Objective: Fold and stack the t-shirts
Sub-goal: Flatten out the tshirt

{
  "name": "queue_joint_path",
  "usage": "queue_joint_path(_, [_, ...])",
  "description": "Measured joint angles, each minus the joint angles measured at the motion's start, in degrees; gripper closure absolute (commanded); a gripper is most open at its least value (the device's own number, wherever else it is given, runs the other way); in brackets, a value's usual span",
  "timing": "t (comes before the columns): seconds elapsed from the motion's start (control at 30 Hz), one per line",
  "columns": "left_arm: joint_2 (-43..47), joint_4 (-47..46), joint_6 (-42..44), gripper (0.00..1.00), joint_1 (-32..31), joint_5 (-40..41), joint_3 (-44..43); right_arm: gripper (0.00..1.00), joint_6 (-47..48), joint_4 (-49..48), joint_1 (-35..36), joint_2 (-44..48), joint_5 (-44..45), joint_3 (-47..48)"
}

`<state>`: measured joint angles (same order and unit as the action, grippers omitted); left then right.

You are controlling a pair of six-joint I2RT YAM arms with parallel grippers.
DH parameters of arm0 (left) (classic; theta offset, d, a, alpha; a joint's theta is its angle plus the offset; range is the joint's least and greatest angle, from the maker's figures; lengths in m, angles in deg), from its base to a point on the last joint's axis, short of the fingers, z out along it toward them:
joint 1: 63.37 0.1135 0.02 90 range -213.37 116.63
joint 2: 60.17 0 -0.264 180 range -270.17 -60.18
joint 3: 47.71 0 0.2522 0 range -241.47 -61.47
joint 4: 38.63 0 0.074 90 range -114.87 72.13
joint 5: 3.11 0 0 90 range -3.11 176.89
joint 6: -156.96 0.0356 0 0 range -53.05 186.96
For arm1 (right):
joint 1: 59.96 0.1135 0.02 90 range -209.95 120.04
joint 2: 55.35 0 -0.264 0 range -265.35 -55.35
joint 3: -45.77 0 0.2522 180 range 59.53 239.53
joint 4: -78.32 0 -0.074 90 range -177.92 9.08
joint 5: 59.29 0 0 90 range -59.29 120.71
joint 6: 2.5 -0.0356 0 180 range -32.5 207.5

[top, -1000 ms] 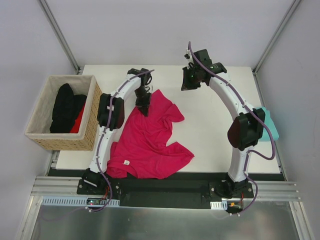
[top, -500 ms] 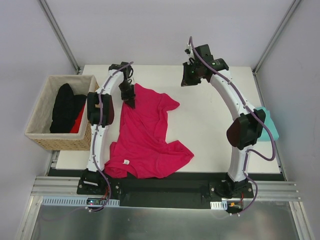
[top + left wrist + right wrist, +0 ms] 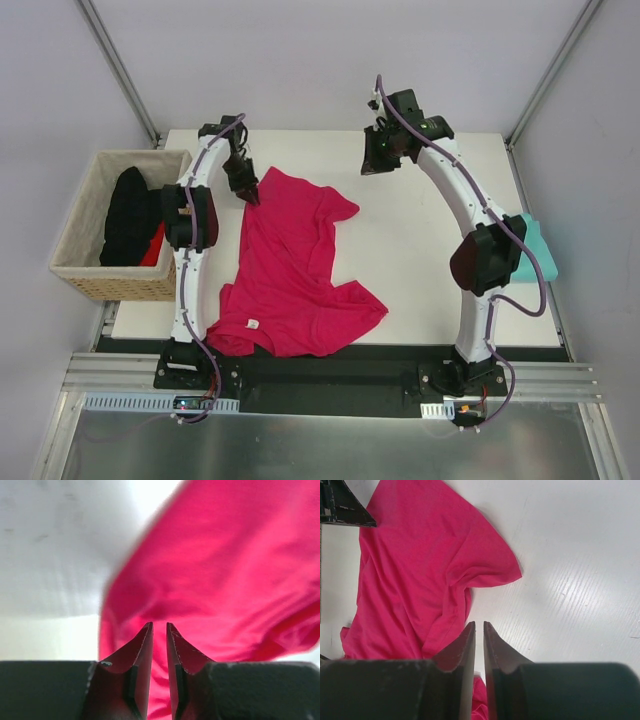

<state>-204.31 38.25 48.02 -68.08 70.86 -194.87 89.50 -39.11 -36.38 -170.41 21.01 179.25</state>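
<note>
The crimson-pink t-shirt (image 3: 290, 270) lay crumpled and unfolded across the left half of the white table (image 3: 420, 270), its small white neck label (image 3: 253, 325) at the near edge, close to the arms' bases. The left gripper (image 3: 250, 195) reached to the garment's far-left corner, its jaws drawn nearly together with only a thin slit between them, holding nothing. From the left wrist, pink fabric (image 3: 225, 565) spread away from the fingertips and filled most of the view.

The right gripper (image 3: 370, 168) hung over the far part of the table, well apart from the shirt and to its right. Its jaws were almost closed and held nothing. Its wrist camera looked down past them at bare tabletop and at a sleeve of the pink shirt (image 3: 420, 570).

The teal t-shirt (image 3: 540, 255) sat at the table's right edge, partly hidden behind the right arm. A wicker basket (image 3: 140, 285) holding dark clothing stood beside the table on the left.
</note>
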Motion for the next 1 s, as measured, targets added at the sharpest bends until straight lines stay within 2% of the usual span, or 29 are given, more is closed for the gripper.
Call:
queue_joint_path(0.17, [2.47,-0.83,2.08,0.81,-1.68,-3.37,-0.48,0.63,-0.48,-1.55,0.22,0.33,0.57,-3.19])
queue_joint_path(0.3, [5.73,-0.98,3.52,0.80,-4.20,-4.79,-0.48,0.59,-1.05,-1.88,0.85,0.61,1.68,-8.74])
queue_joint_path(0.37, [7.26,-1.03,4.02,0.80,-5.79,-5.25,-0.48,0.51,-1.60,-2.16,1.40,0.79,2.62,-11.80])
queue_joint_path(0.47, [8.83,-1.16,5.03,0.79,-8.57,-6.12,-0.48,0.47,-2.62,-3.13,2.29,2.69,4.59,-18.08])
queue_joint_path(0.67, [9.18,-1.11,5.92,0.79,-13.40,-6.49,-0.48,0.48,-4.81,-4.94,4.55,9.64,8.76,-29.51])
queue_joint_path(0.83, [9.18,-0.72,6.23,0.80,-15.72,-6.47,-0.37,0.49,-6.34,-6.25,5.18,13.81,10.78,-33.57])
queue_joint_path(0.93, [9.38,-0.52,6.27,0.81,-15.98,-5.88,0.39,0.58,-7.21,-7.02,5.81,14.53,11.34,-34.34])
queue_joint_path(0.97, [9.49,-0.42,6.25,0.81,-15.91,-5.73,0.70,0.67,-7.34,-7.13,6.21,14.58,11.52,-34.51])
queue_joint_path(1.0, [9.73,-0.31,6.25,0.81,-15.91,-5.33,1.20,0.71,-7.78,-7.58,6.91,14.73,11.67,-35.04])
